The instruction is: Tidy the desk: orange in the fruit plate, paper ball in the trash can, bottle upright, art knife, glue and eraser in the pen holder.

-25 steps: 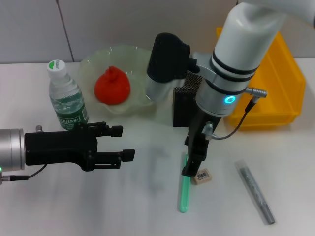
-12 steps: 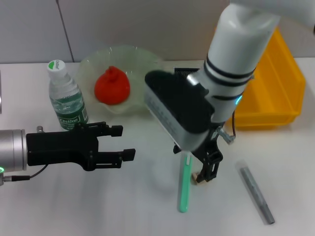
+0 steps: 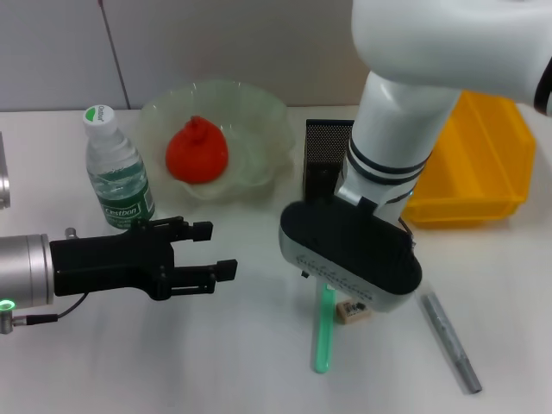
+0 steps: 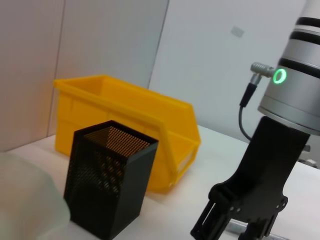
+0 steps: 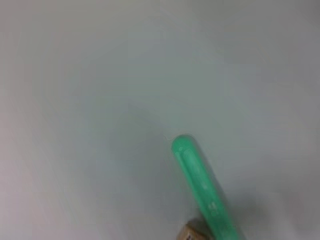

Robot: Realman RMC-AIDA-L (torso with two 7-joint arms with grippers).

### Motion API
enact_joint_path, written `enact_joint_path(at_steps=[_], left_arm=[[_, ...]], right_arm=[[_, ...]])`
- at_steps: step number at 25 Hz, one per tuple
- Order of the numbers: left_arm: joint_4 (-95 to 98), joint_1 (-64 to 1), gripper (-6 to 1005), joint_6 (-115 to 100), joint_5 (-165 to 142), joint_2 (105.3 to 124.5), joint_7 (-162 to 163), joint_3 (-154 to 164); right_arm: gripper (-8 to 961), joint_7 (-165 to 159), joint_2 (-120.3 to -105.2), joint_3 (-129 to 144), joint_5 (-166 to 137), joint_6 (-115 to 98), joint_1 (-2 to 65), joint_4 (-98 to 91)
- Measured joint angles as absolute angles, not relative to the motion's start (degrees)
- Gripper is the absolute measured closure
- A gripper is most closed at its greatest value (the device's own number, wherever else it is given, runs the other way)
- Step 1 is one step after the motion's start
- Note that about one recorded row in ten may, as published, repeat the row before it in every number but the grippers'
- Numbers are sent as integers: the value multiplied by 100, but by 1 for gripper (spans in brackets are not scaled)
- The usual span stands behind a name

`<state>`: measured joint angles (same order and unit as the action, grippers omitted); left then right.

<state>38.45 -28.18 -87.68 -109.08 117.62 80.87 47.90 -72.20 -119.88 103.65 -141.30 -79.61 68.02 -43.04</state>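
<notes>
The orange lies in the pale-green fruit plate. The bottle stands upright at the left. The beige eraser lies on the desk beside a green stick; a grey stick lies further right. My right arm's wrist hangs right over the eraser and hides its gripper in the head view. The left wrist view shows the right gripper pointing down, open. My left gripper is open and empty, low at the left. The paper ball is out of view.
The black mesh pen holder stands just behind my right wrist, with the yellow trash can to its right. Both also show in the left wrist view: pen holder, trash can.
My right arm has swung its wrist round and down over the eraser, so the wrist housing now covers the gripper. The left arm has hardly moved.
</notes>
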Motion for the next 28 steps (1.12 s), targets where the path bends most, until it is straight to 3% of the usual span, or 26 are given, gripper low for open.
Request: enact_joint_path(at_steps=[28], left_arm=[[3872, -2660, 214, -8833, -10939, 11680, 8036, 4711]], right_arm=[[123, -6682, -11988, 11486, -13140, -7784, 6797, -4347]])
